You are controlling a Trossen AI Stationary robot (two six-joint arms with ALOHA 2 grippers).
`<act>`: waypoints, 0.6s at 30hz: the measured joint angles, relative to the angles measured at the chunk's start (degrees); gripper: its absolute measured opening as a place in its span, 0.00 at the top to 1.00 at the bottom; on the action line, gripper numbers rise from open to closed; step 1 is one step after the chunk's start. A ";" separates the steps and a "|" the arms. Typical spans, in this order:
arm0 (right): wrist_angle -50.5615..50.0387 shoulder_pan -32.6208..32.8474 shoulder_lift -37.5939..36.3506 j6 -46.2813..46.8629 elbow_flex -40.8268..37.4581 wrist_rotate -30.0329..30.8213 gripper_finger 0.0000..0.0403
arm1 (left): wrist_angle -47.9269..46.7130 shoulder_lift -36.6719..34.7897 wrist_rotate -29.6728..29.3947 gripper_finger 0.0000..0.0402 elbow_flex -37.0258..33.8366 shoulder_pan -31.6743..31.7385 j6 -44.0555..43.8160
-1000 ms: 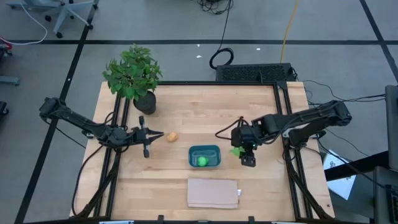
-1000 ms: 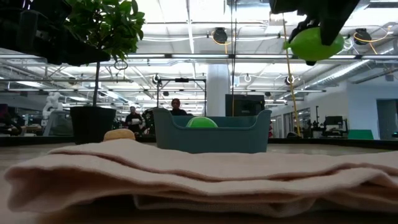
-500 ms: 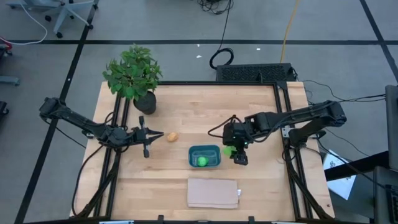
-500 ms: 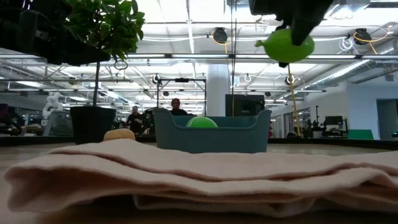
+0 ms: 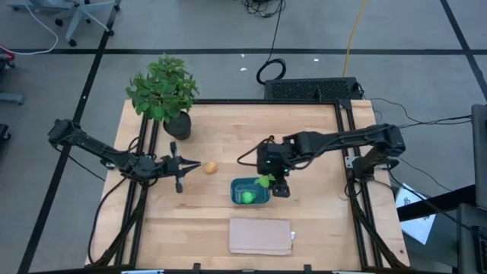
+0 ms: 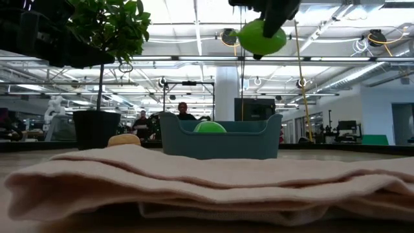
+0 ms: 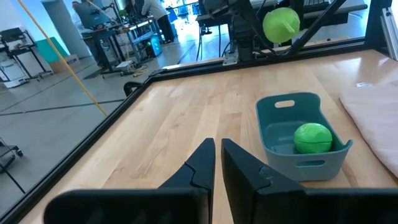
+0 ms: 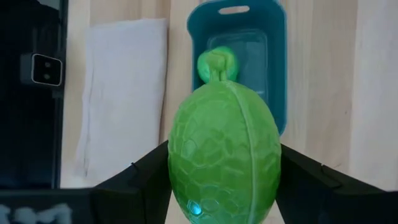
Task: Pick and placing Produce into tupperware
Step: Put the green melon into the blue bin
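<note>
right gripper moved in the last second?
Yes. In the high view the right gripper, shut on the green produce, has shifted left toward the tupperware, now at its right edge.

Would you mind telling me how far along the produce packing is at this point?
Done: one green item lies in the teal tupperware. In hand: the right gripper holds the larger green item above the tupperware's right end. Left: the orange-tan item sits on the table by the shut left gripper.
</note>
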 joint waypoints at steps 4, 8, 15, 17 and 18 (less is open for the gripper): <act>-3.29 -0.42 3.79 -2.07 4.51 -0.02 0.47 | -0.41 0.00 0.00 0.92 0.00 0.00 0.02; -6.48 -1.07 7.16 -3.76 8.85 -0.35 0.47 | -0.78 0.00 0.00 0.92 0.00 0.00 0.02; -8.46 -2.55 11.29 -6.58 14.90 -1.51 0.47 | -0.89 -0.02 0.00 0.92 0.00 0.00 0.04; -9.02 -2.81 11.88 -7.35 15.40 -1.51 0.47 | -0.93 0.00 -0.01 0.92 0.00 0.00 0.04; -9.12 -2.93 12.15 -8.15 15.46 -1.53 0.47 | -0.94 0.00 0.00 0.92 0.00 0.00 0.04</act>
